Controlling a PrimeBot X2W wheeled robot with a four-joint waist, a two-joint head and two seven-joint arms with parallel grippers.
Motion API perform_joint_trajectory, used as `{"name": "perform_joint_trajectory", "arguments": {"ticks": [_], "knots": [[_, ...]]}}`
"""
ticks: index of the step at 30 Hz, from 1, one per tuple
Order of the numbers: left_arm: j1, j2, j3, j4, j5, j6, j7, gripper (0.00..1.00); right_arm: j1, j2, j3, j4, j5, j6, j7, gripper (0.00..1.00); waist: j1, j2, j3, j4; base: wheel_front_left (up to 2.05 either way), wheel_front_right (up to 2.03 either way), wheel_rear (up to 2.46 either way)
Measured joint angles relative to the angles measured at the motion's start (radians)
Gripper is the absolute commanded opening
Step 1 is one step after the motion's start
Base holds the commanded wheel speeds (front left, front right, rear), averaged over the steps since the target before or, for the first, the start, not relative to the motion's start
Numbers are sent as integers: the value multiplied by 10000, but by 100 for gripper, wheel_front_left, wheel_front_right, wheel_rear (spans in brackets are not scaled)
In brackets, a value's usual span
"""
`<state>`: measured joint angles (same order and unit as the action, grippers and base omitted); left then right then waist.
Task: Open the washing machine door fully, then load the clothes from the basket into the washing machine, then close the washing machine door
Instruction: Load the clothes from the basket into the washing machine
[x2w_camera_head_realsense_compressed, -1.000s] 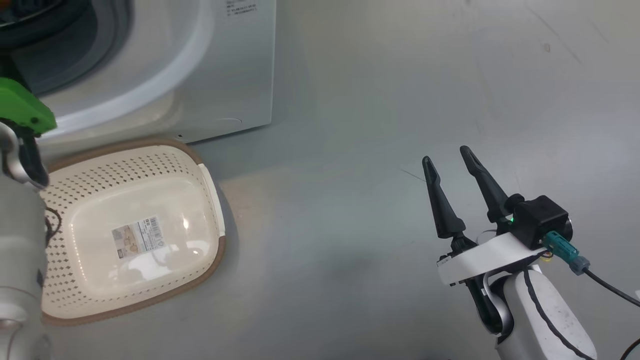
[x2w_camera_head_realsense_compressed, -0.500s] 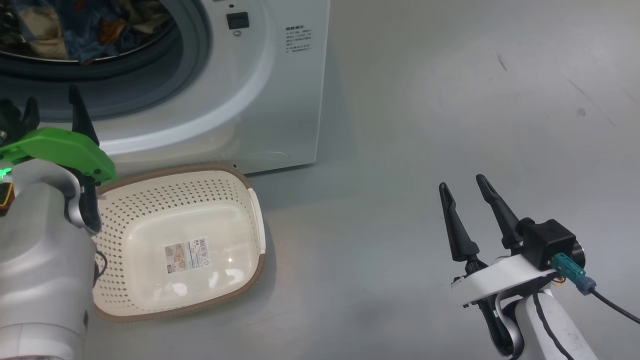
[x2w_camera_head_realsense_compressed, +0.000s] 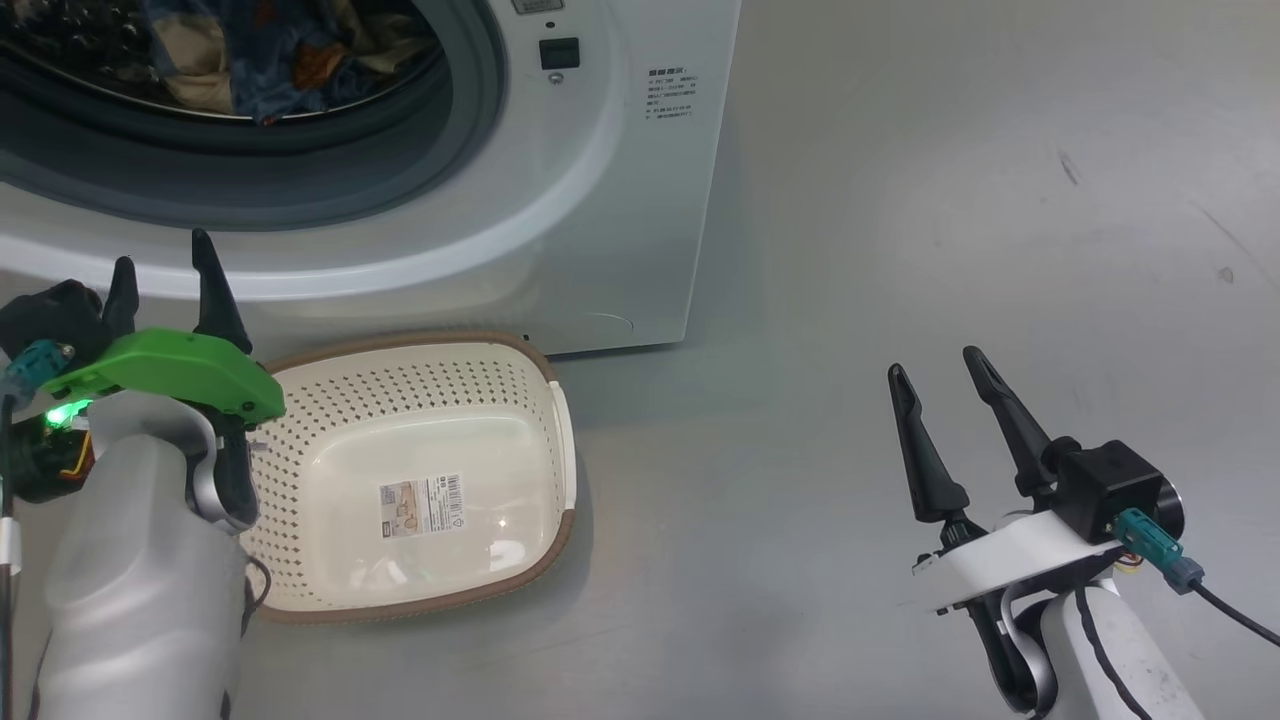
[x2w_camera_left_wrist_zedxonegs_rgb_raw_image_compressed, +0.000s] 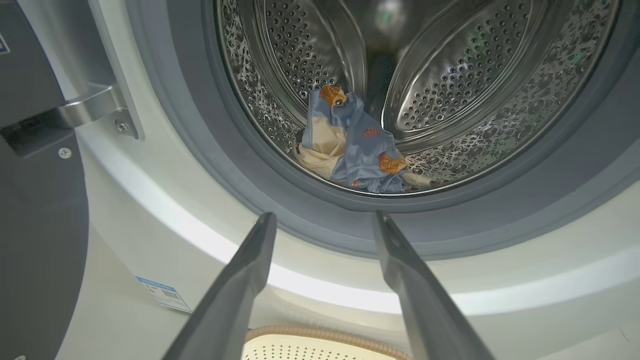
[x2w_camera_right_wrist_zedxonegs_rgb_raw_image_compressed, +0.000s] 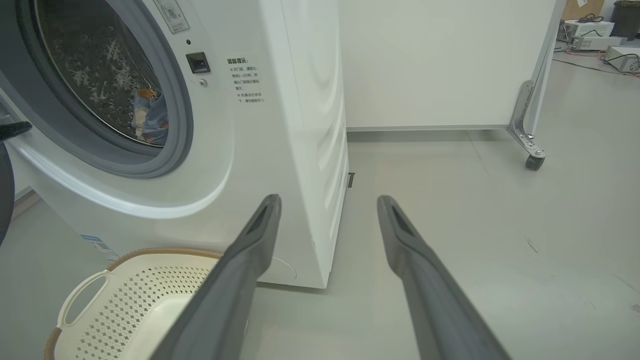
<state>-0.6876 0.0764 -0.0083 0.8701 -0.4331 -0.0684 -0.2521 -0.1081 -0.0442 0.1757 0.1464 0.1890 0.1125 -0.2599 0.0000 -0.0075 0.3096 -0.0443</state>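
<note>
Left gripper (x2w_camera_left_wrist_zedxonegs_rgb_raw_image_compressed: 324, 216): wide open, holding nothing.
Right gripper (x2w_camera_head_realsense_compressed: 932, 361): wide open, holding nothing.
Clothes (x2w_camera_left_wrist_zedxonegs_rgb_raw_image_compressed: 350, 147): inside the washing machine (x2w_camera_left_wrist_zedxonegs_rgb_raw_image_compressed: 150, 210), straight ahead of the left gripper.
Basket (x2w_camera_head_realsense_compressed: 400, 390): just beside the left gripper.

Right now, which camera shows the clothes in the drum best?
The left wrist view: it looks straight into the drum, with the clothes in plain sight as a bundle. The head view crops them at its top edge; the right wrist view catches a slanted sliver.
</note>
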Motion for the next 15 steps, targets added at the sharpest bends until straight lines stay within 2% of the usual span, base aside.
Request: {"name": "perform_joint_trajectory", "arguments": {"ticks": [15], "knots": [[1988,-159,332,-2380,119,-240,-2,100,-5,-4,-63,-98,-171,33,0,100,0,0,148,330,0,0,0]]}}
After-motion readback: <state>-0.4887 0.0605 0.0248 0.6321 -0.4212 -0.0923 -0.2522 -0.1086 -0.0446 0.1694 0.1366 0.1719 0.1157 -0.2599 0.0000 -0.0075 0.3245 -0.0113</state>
